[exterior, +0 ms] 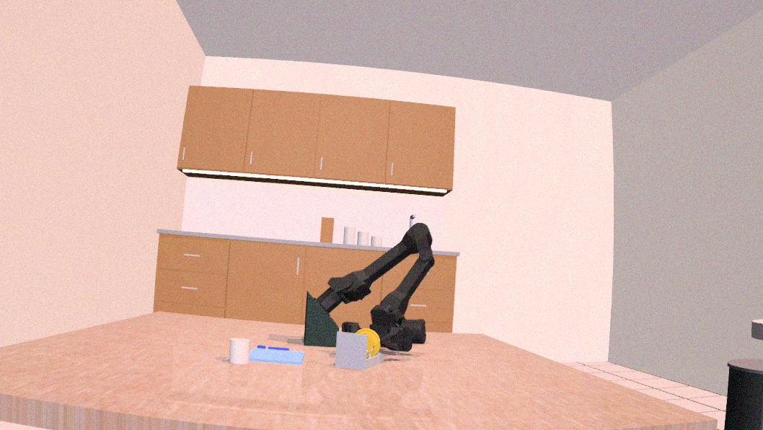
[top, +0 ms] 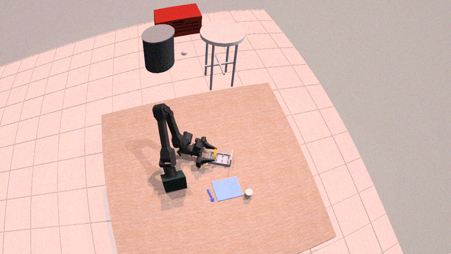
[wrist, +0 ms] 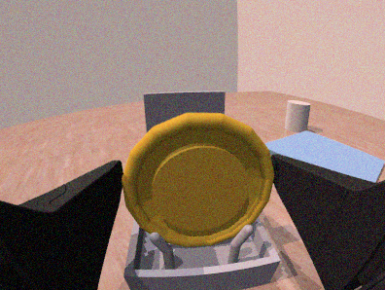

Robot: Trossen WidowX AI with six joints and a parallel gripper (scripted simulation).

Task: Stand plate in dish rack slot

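The yellow plate [top: 215,154] [exterior: 373,337] [wrist: 201,190] stands upright, or nearly so, at the rack's end nearest the arm. The grey dish rack [top: 221,164] [exterior: 351,349] [wrist: 204,279] has a tall panel at its far end. In the wrist view the plate's lower edge is down behind the two nearest rail prongs; the rails behind it are mostly hidden, and its contact with the rack floor cannot be seen. My gripper [top: 215,154] [wrist: 198,166] is open, its fingertips close beside the plate's left and right edges.
A light blue mat [top: 227,188] [exterior: 276,356] [wrist: 331,156] lies beside the rack, with a blue spoon [top: 210,194] along its near side and a white cup [top: 248,193] [exterior: 239,350] [wrist: 297,117] by its far corner.
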